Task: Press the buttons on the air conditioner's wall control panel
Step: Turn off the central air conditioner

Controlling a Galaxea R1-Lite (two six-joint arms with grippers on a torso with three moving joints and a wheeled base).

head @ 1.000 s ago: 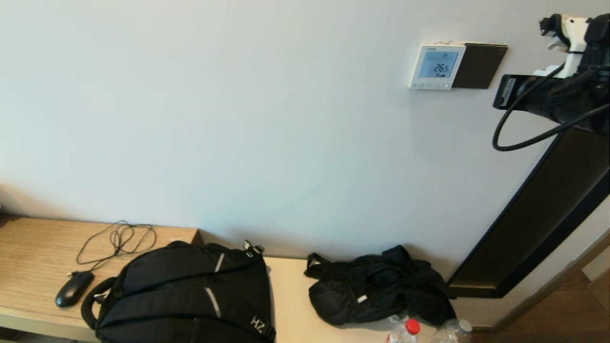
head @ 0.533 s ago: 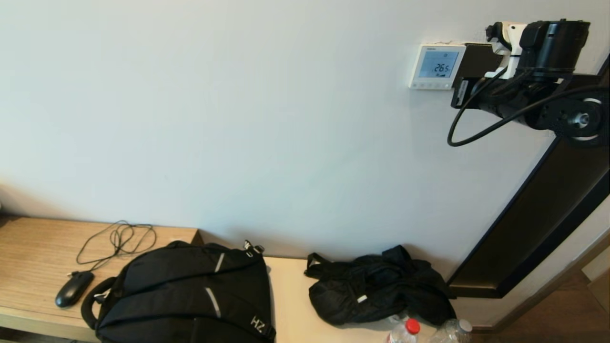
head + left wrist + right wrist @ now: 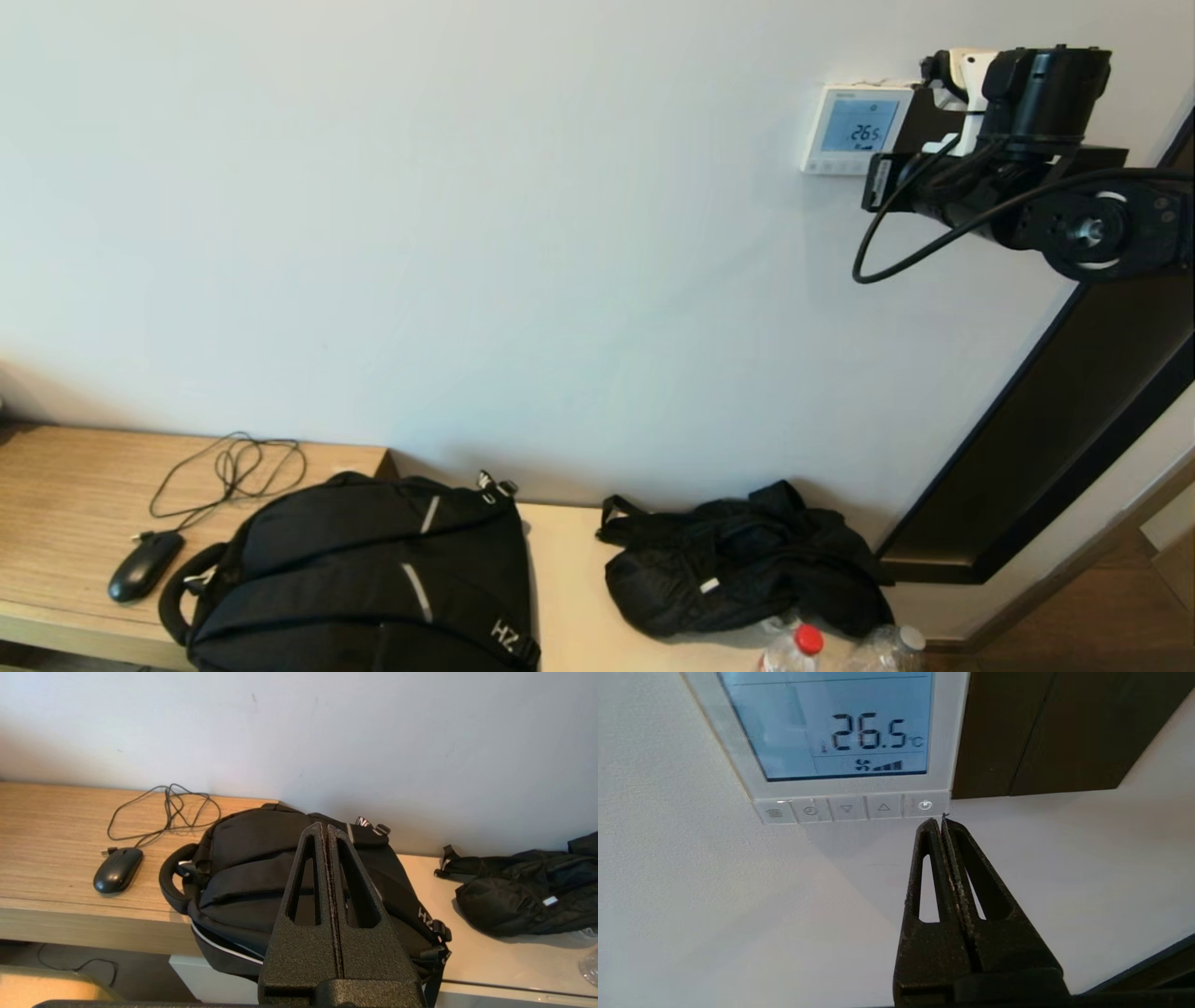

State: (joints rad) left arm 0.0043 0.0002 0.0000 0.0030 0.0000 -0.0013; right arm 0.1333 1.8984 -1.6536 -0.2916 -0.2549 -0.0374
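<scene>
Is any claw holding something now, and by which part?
Nothing is held. The right claw is shut empty just below the panel; the left claw is shut empty above the backpack.

hotel room | wall thermostat (image 3: 856,130) | wooden bench (image 3: 65,504) | backpack (image 3: 373,569)

The control panel (image 3: 840,742) is white with a pale blue screen (image 3: 831,723) showing dark digits 26.5; its buttons (image 3: 850,808) are pale grey. Beside the panel, the plate (image 3: 1031,732) is dark brown. Both grippers' fingers (image 3: 952,877) are black.
</scene>
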